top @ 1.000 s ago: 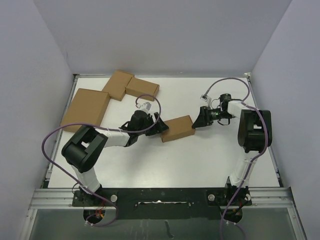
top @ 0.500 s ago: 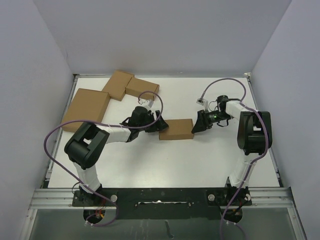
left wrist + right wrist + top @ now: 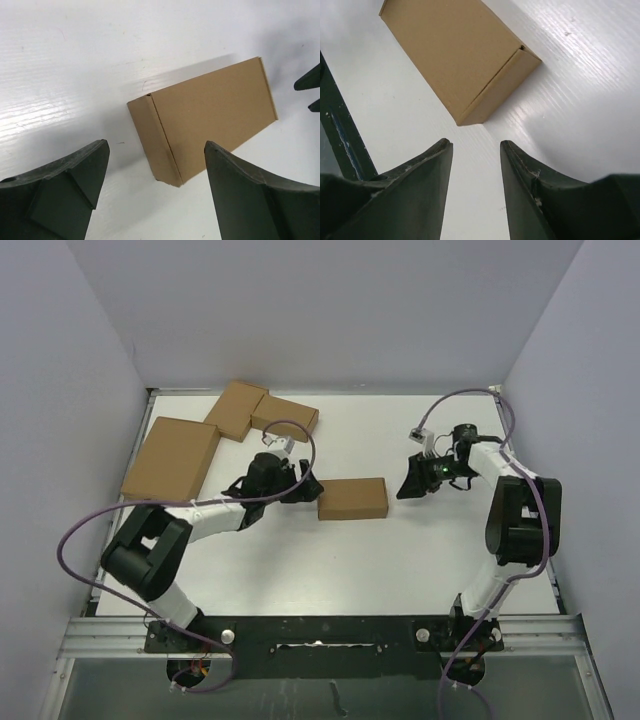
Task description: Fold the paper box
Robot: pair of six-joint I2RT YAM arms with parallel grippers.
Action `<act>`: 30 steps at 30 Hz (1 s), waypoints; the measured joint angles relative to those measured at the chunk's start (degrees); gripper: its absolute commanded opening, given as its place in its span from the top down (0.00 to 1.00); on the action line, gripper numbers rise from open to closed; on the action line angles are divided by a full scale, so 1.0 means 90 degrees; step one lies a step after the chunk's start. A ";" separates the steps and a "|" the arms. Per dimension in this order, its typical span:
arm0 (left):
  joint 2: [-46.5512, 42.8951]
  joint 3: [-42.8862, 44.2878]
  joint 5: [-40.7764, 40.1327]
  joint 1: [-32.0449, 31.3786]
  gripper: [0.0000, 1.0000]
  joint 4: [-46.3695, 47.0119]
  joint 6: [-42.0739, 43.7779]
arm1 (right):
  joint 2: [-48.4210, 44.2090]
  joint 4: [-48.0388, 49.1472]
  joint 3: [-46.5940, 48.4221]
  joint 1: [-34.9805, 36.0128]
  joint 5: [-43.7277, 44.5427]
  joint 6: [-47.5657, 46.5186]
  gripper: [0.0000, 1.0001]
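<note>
The box (image 3: 352,498) lies closed and flat on the white surface (image 3: 440,560), in the middle of the overhead frame, with its long axis running left to right. It sits directly between the two arm ends. The left jaws, on the left arm (image 3: 200,512), face its left short end. The right jaws, on the right arm (image 3: 520,505), face its right short end. Both pairs are spread apart and grasp nothing, and neither touches the cardboard.

From above, the left jaws look just beside their end of the box. The right jaws stand off, with a strip of bare surface showing between, so the left arm seems the nearer, though only slightly. In the left wrist view the box lies ahead of the spread jaws, skewed, with one corner of its short end turned toward them. In the right wrist view it sits toward the upper left, again corner-on.

A seam shows at each short end, but I cannot tell whether the flaps are fully tucked. The underside is hidden. Three more brown cardboard pieces (image 3: 172,457) lie at the upper left, well apart from the box. They are finished boxes, not flat blanks.
</note>
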 measured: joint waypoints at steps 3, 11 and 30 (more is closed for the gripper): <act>-0.0712 -0.0287 -0.0187 0.0000 0.16 -0.0034 0.0267 | -0.0369 0.0032 -0.0117 -0.0243 0.0041 -0.0063 0.55; -0.2905 -0.1127 -0.0172 0.0219 0.02 -0.0148 0.0974 | -0.1736 0.0255 -0.0454 -0.0916 0.0073 -0.0192 0.47; -0.4558 -0.0809 0.1600 0.1909 0.02 -0.1999 0.0398 | -0.3820 0.0549 -0.0121 -0.1214 0.0085 -0.0333 0.02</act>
